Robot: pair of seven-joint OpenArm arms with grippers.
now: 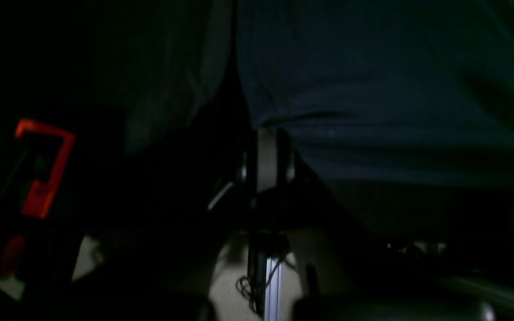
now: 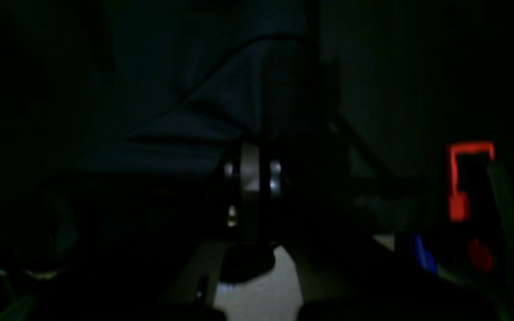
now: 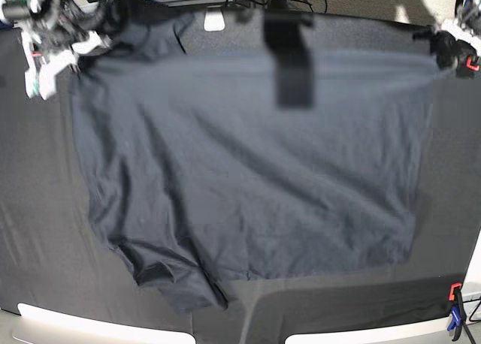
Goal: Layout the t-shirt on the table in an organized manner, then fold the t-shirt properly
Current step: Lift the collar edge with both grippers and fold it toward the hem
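Right gripper [image 3: 46, 49] at far-left corner of table [image 3: 30, 231], pinching corner of shirt [image 3: 248, 164]; exact jaw width lost in blur. Left gripper [image 3: 449, 49] at far-right corner, clamped on opposite shirt corner. Shirt edge stretched taut between both along far edge. Rest of shirt spread across table middle, wrinkled, one sleeve bunched near front-left. Red clamp [image 3: 455, 291] and blue clamp [image 3: 453, 323] at front-right corner. Wrist views too dark: only hanging cloth [image 1: 373, 89] and red clamp glow [image 2: 462, 178].
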